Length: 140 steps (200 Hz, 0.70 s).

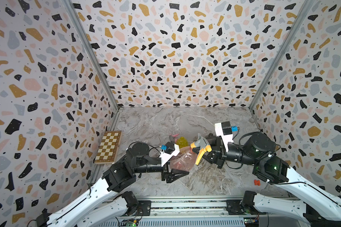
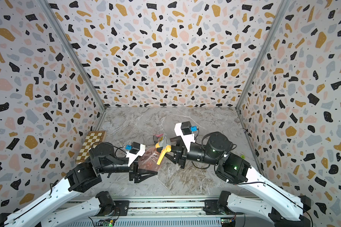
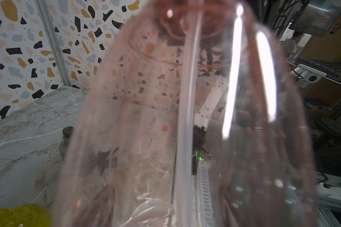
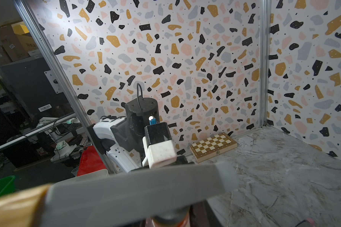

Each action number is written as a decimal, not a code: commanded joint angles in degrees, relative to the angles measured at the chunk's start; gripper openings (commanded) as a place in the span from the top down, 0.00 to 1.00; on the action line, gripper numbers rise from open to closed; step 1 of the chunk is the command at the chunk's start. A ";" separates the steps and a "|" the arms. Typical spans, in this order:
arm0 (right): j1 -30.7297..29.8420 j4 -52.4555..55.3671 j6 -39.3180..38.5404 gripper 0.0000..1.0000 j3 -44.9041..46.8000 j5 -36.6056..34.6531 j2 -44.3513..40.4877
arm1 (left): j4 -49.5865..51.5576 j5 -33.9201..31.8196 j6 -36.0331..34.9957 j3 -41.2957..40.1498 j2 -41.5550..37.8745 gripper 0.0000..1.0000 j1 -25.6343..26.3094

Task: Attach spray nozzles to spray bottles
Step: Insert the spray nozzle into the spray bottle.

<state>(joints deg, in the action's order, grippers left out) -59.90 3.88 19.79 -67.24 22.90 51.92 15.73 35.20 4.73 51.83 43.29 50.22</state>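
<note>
In both top views my left gripper (image 1: 174, 173) (image 2: 144, 174) is shut on the pale pink spray bottle (image 1: 182, 160) (image 2: 149, 160), held tilted above the table. This bottle fills the left wrist view, with a dip tube (image 3: 185, 118) running through it. My right gripper (image 1: 210, 151) (image 2: 172, 151) is shut on the grey spray nozzle with yellow trigger (image 1: 202, 146) (image 2: 162, 148), which sits at the pink bottle's neck. Its grey top (image 4: 136, 192) spans the right wrist view. The yellow bottle (image 1: 182, 141) (image 3: 18, 215) and the pink-trigger nozzle (image 1: 174, 137) lie just behind. The grey bottle (image 3: 66, 141) stands open-necked.
A folded chessboard (image 1: 107, 147) (image 4: 214, 146) lies against the left wall. A small red piece (image 1: 256, 182) sits on the marble table near the right arm. Patterned walls close in three sides.
</note>
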 commanded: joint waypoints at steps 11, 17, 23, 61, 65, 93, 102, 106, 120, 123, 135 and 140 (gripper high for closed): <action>-0.08 1.91 -1.62 0.65 -1.18 2.20 -1.21 | -1.52 -0.03 -2.07 2.92 -0.93 1.00 -0.02; -0.10 2.21 -1.75 0.64 -1.39 2.49 -1.07 | -1.46 0.00 -2.16 3.00 -0.92 1.00 0.01; -0.10 2.40 -1.91 0.64 -1.56 2.94 -0.96 | -1.48 0.05 -2.17 2.99 -0.92 1.00 -0.03; -0.05 3.91 -2.65 0.63 -1.66 2.40 -1.36 | -0.63 -0.06 -2.77 3.53 -1.35 1.00 -0.03; -0.13 3.98 -2.71 0.63 -1.66 2.47 -1.43 | -0.52 -0.13 -2.78 3.54 -1.33 1.00 -0.03; -0.05 4.07 -2.32 0.63 -2.12 4.90 0.03 | -1.06 -0.66 -2.51 3.80 -1.11 1.00 -0.03; -0.13 4.03 -2.12 0.63 -2.10 5.17 0.33 | -1.93 -1.39 -2.16 3.87 -1.03 1.00 -0.03; -0.09 4.03 -1.91 0.63 -1.97 4.99 0.46 | -2.42 -1.76 -2.03 3.89 -0.98 1.00 -0.02; -0.11 4.25 -1.03 0.63 -1.62 3.57 0.91 | -3.63 -3.48 -1.79 4.44 -0.90 1.00 -0.03; -0.13 4.57 -0.82 0.63 -1.66 3.19 1.04 | -3.79 -4.06 -1.78 4.62 -0.88 1.00 -0.03; -0.12 5.42 -0.07 0.63 -1.58 2.01 1.51 | -4.37 -6.15 -2.34 4.90 -0.92 1.00 -0.03; -0.12 5.71 0.57 0.63 -1.41 1.51 1.67 | -4.49 -7.09 -2.57 4.94 -0.92 1.00 0.01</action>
<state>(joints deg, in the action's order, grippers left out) -59.86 6.42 18.26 -67.79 25.30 52.56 18.00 32.77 2.72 53.30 42.96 50.24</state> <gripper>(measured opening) 0.371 0.785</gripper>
